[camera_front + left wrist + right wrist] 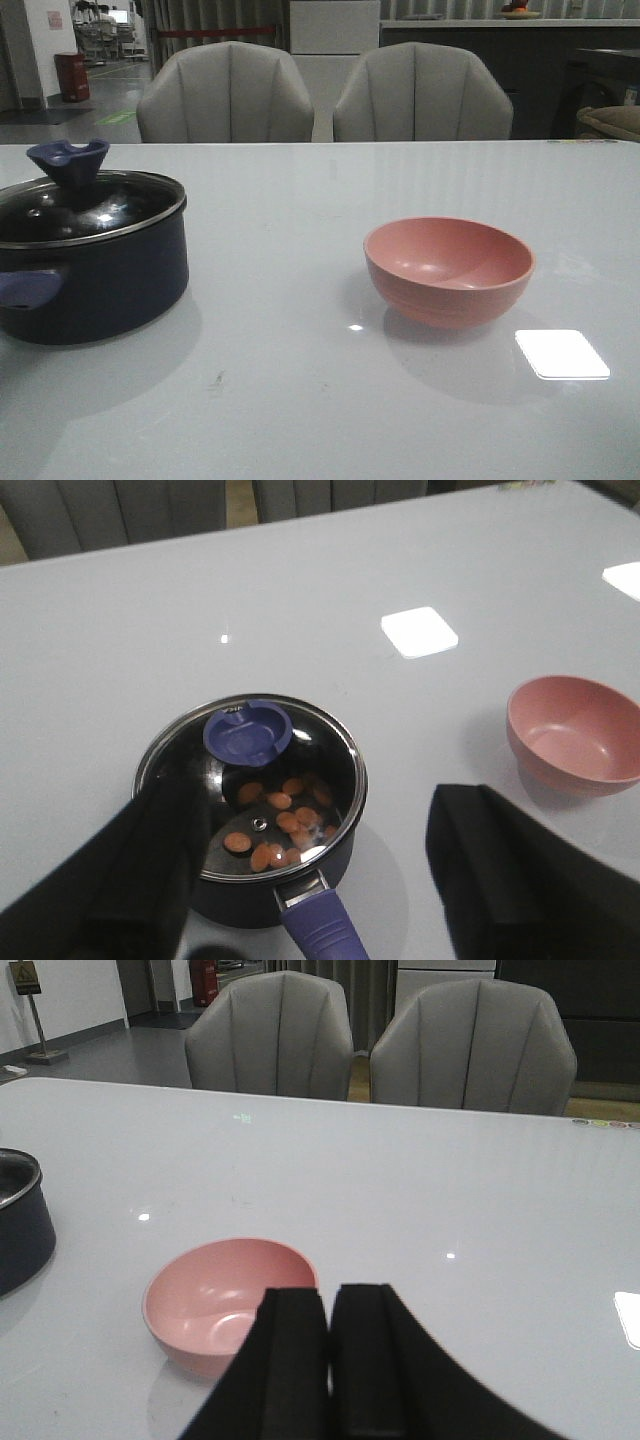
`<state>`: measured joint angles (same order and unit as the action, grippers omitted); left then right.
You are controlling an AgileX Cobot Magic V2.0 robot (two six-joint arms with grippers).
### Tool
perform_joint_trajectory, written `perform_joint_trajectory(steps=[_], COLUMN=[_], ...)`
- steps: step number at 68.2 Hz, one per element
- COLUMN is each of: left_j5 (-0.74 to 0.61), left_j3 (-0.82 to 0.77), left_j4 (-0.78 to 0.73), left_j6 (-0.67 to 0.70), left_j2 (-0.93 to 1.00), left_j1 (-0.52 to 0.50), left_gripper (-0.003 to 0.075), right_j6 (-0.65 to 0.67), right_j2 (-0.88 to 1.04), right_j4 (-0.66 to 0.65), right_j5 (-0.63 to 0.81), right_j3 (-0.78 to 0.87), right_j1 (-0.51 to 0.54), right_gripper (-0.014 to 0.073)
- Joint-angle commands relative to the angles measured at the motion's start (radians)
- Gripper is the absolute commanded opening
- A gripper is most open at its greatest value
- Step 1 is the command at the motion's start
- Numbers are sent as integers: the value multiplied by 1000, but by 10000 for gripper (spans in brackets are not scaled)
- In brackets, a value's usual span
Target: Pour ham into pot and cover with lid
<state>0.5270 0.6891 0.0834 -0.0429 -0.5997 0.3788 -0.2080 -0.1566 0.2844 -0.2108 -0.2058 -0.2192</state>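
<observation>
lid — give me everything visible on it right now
The lid is a round pane of dark, see-through glass in a shiny metal rim, with a flared blue knob and a small vent rivet. It sits flat and closed on the dark navy pot, at the table's left in the front view. Orange-pink ham slices show through the glass. Nothing else touches it; the left gripper hangs open above, fingers either side.

Well-lit, clear frames; ceiling-light glare patches on the glossy table (300,400); soft shadows.
</observation>
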Motion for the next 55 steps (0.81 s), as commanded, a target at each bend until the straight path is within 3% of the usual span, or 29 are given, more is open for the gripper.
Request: perform_joint_trajectory(steps=[1,21,55], left_j5=[-111,-112,-101], left_j3=[-59,-224,-234], left_j4=[17,28,35], left_j6=[0,0,0], left_j2=[98,331,385], left_j1=[7,7,7], left_gripper=[428,104,113], right_j6=[-6,-6,-6], right_j2=[-9,-9,-9], right_j4=[-4,-4,-4], right_j5=[88,88,88], right_j3=[-27,-27,-27], right_j1=[2,2,2], right_gripper=[164,164,164])
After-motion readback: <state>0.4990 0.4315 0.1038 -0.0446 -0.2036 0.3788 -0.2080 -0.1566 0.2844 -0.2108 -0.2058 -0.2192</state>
